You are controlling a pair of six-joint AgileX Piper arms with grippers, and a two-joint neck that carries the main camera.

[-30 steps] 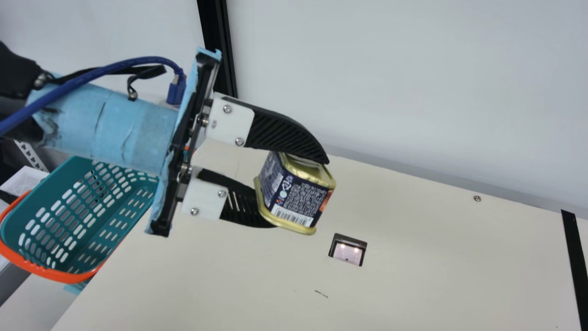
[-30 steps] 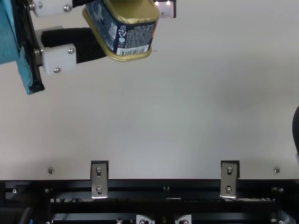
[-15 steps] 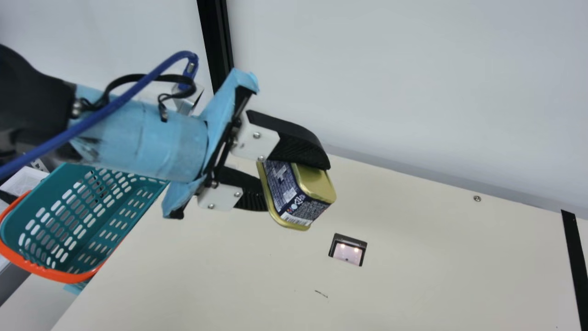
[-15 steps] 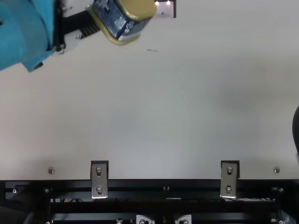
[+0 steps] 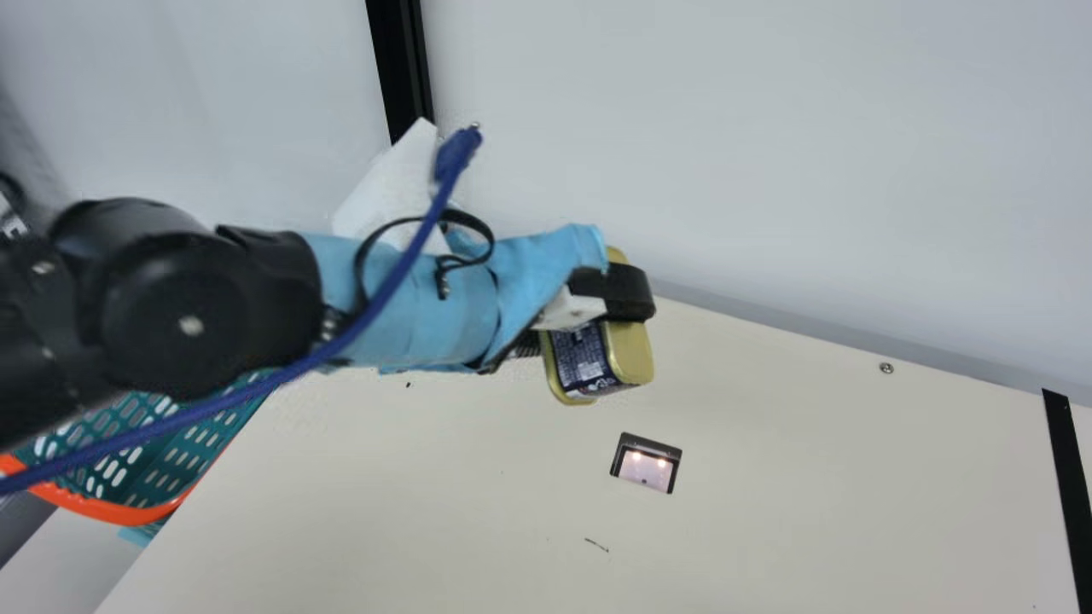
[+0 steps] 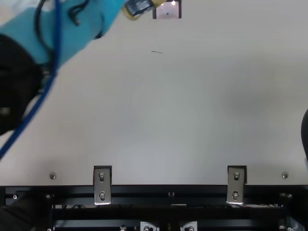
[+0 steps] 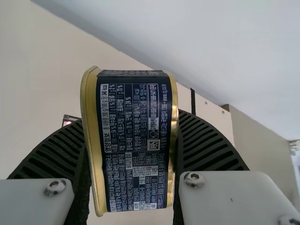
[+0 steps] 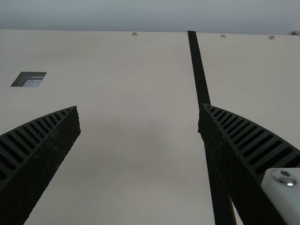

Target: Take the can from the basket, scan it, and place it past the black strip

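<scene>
above the far part of the cream counter (image 5: 384, 512), the left tool (image 5: 599, 326) was closed in on the can (image 5: 589, 358), with a ribbed finger pressed to either side of it. the can hung tilted in the air, its label dark blue, its metal gold, and in the main view it showed just up from the scanner (image 5: 646, 471), a small window set into the counter with two lights lit. over at the right, the right tool (image 6: 305, 132) stood wide open; in the right wrist view the counter and part of the black strip (image 5: 1066, 477) showed between and beneath its fingers. at the left edge was the green basket (image 5: 111, 510) with its orange handle, partly behind the left arm (image 5: 461, 315) and its blue cable (image 5: 444, 198).
</scene>
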